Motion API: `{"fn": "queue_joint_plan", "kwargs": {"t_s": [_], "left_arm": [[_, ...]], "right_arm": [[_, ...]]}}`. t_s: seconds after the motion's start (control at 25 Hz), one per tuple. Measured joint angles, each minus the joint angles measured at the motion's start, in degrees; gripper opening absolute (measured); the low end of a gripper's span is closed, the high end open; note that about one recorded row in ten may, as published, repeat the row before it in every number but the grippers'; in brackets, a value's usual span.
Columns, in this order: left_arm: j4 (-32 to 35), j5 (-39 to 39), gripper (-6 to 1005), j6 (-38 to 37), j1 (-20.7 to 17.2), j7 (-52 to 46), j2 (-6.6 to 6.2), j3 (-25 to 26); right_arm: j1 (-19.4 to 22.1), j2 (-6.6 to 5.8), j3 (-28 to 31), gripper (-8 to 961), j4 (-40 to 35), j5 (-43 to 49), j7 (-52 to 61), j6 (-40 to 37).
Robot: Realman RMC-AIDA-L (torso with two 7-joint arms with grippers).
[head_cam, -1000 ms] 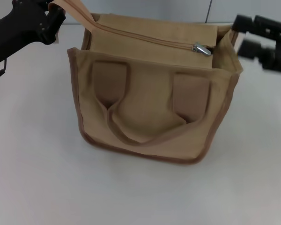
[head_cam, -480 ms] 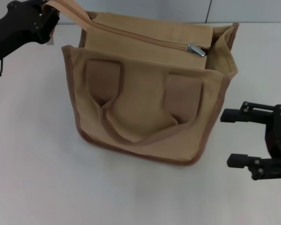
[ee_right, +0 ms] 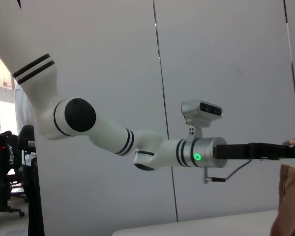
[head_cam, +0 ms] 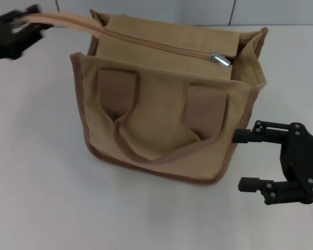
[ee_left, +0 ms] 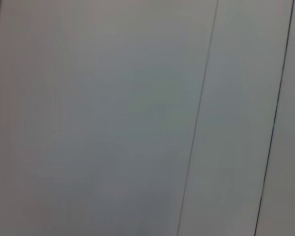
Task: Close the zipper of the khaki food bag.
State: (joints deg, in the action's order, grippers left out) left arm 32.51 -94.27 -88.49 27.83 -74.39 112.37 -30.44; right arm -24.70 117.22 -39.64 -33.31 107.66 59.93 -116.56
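Observation:
The khaki food bag (head_cam: 161,125) stands upright in the middle of the white table in the head view. Its zipper (head_cam: 156,44) runs across the top panel, with the silver pull tab (head_cam: 220,58) at the right end. My left gripper (head_cam: 13,34) is at the far left, letting go of a tan strap (head_cam: 60,20) that stretches taut from the bag's far left top corner. My right gripper (head_cam: 246,160) is open and empty, low beside the bag's front right corner, apart from the bag. A sliver of the bag (ee_right: 289,196) shows in the right wrist view.
The white table (head_cam: 41,198) spreads around the bag, with a grey panelled wall (head_cam: 281,11) behind it. The left wrist view shows only the wall panels (ee_left: 113,118). The right wrist view shows my white left arm (ee_right: 152,147) reaching towards the bag.
My right gripper has come from the bag's far right side down to its front right corner. My left gripper has moved left, letting go of the strap.

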Motion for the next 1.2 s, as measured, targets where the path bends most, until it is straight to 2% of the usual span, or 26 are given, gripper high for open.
{"fn": "queue_joint_plan", "kwargs": {"t_s": [0.08,0.12,0.16,0.24,0.32,0.4,0.44,0.52,0.56,0.6,0.68,0.72,0.76,0.92,0.96,1.12,1.2], "left_arm": [[2.4,-1.7,382,-1.3,-1.8,-2.2,-1.97,-0.2],[3.4,-3.2,432,-3.0,-3.4,-4.0,-4.13,-0.1],[3.4,-3.2,466,-3.0,-3.4,-4.0,-4.13,-0.1],[3.3,-3.5,535,-5.3,-5.1,-4.9,-6.08,0.5],[3.1,-2.8,604,-9.7,-7.0,-4.8,-7.13,3.2],[3.1,-2.4,660,-12.5,-7.4,-4.3,-7.03,4.8],[2.7,-2.2,681,-16.5,-7.6,-3.1,-6.44,5.8],[2.7,-2.2,724,-16.5,-7.6,-3.1,-6.44,5.8],[2.2,-2.1,746,-19.6,-7.4,-1.9,-5.77,5.4],[1.3,-2.3,767,-23.3,-7.1,0.5,-4.32,2.4],[1.1,-2.4,810,-24.4,-7.0,1.9,-3.31,-0.7],[1.0,-2.4,832,-24.7,-7.0,3.6,-2.13,-5.2],[1.0,-2.4,832,-24.7,-7.0,3.6,-2.13,-5.2],[-1.2,-2.5,831,-24.2,-7.3,7.9,-0.41,-17.2],[-1.2,-2.5,831,-24.2,-7.3,7.9,-0.41,-17.2],[-6.1,-2.5,831,-23.1,-7.7,14.2,0.34,-23.4],[-6.5,-2.6,830,-22.6,-7.7,14.8,0.49,-23.9]], "right_arm": [[-0.3,0.15,-0.4,772,0.0,0.0,0.0,0.9],[-0.3,0.18,-0.6,772,0.0,0.0,0.0,1.4],[-0.4,0.25,-0.6,773,0.0,0.0,0.0,2.0],[-0.6,0.55,-0.7,773,0.0,0.1,-0.1,2.9],[-0.9,1.08,-0.9,774,0.2,0.1,-0.5,3.3],[-0.9,1.38,-1.1,775,0.5,0.0,-1.3,3.3],[-0.9,1.56,-1.2,775,0.7,-0.1,-1.7,3.1],[-0.9,1.69,-1.2,775,1.1,-0.2,-2.1,3.0],[-0.9,1.69,-1.2,776,1.1,-0.2,-2.1,3.0],[-0.9,1.72,-1.2,776,1.4,-0.2,-2.2,2.9],[-0.9,1.75,-1.3,777,2.0,0.0,-2.3,3.0],[-0.9,1.76,-1.4,777,2.1,0.1,-2.3,3.1],[-0.7,1.77,-1.4,777,2.1,0.3,-2.3,3.2],[-0.2,1.80,-1.4,779,2.4,4.0,-2.3,3.7],[-0.2,1.80,-1.4,779,2.4,4.0,-2.3,3.7],[0.8,1.87,-1.4,780,5.9,5.3,-7.3,5.1],[1.0,1.89,-1.4,781,6.7,5.3,-8.5,5.6]]}}
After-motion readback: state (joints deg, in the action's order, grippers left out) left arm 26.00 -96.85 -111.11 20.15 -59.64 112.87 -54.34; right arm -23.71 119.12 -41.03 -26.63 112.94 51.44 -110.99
